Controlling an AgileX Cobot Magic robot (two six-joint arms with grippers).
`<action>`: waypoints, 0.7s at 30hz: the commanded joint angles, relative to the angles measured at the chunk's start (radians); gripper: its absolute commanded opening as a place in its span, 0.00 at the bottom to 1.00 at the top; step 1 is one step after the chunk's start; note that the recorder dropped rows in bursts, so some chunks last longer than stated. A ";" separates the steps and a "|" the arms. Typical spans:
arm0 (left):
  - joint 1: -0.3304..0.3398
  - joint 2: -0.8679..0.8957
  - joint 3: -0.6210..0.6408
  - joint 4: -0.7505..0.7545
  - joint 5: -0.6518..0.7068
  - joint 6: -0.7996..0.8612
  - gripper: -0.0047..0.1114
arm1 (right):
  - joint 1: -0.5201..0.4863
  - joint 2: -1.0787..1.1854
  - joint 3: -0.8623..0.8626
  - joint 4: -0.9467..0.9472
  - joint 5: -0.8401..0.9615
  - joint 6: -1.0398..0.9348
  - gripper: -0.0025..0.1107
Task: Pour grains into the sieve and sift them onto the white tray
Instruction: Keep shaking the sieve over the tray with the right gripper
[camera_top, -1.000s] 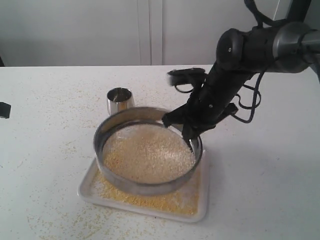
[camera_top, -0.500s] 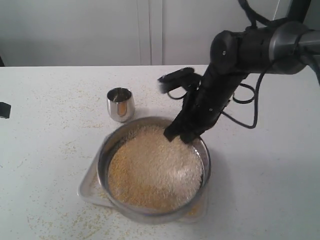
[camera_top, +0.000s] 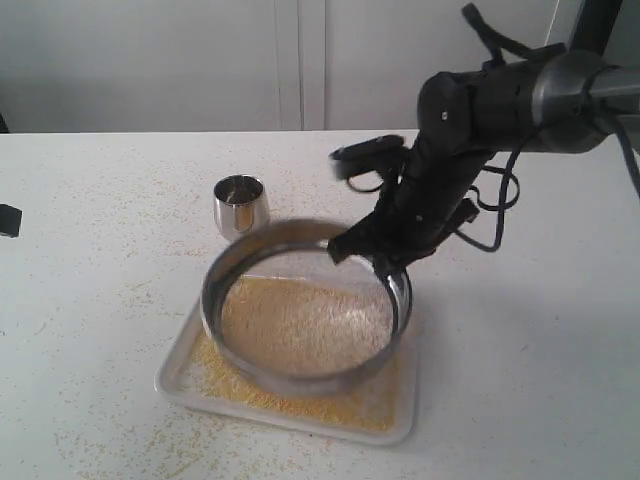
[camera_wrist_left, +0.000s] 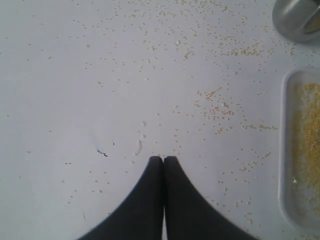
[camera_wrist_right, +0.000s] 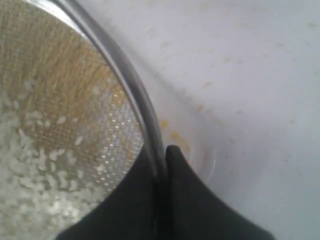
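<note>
The round steel sieve (camera_top: 300, 370) hangs tilted above the white tray (camera_top: 300, 418), its far right rim pinched by my right gripper (camera_top: 385, 265). Pale coarse grains (camera_top: 305, 325) lie on its mesh; yellow fine grains (camera_top: 350, 408) cover the tray below. In the right wrist view the fingers (camera_wrist_right: 195, 200) are shut on the sieve's rim (camera_wrist_right: 127, 82), with whitish grains (camera_wrist_right: 30, 165) on the mesh. My left gripper (camera_wrist_left: 163, 159) is shut on nothing above the table, beside the tray's end (camera_wrist_left: 286, 150).
A small shiny steel cup (camera_top: 241, 205) stands upright just behind the sieve; its edge also shows as the cup (camera_wrist_left: 297, 20) in the left wrist view. Loose grains (camera_wrist_left: 220, 107) are scattered over the white table (camera_top: 90, 260) round the tray.
The sieve has been shaken: half a second ago it swung toward the near edge and sat lower, now it is back farther and tilted, and the right arm moved with it.
</note>
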 joint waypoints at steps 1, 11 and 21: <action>0.004 -0.007 0.008 -0.005 0.005 0.000 0.04 | 0.024 -0.014 -0.008 0.255 0.004 -0.193 0.02; 0.004 -0.007 0.008 -0.005 0.005 0.000 0.04 | 0.014 -0.024 -0.015 -0.001 -0.030 -0.005 0.02; 0.004 -0.007 0.008 -0.005 0.005 0.000 0.04 | 0.067 -0.048 -0.004 -0.095 -0.152 0.072 0.02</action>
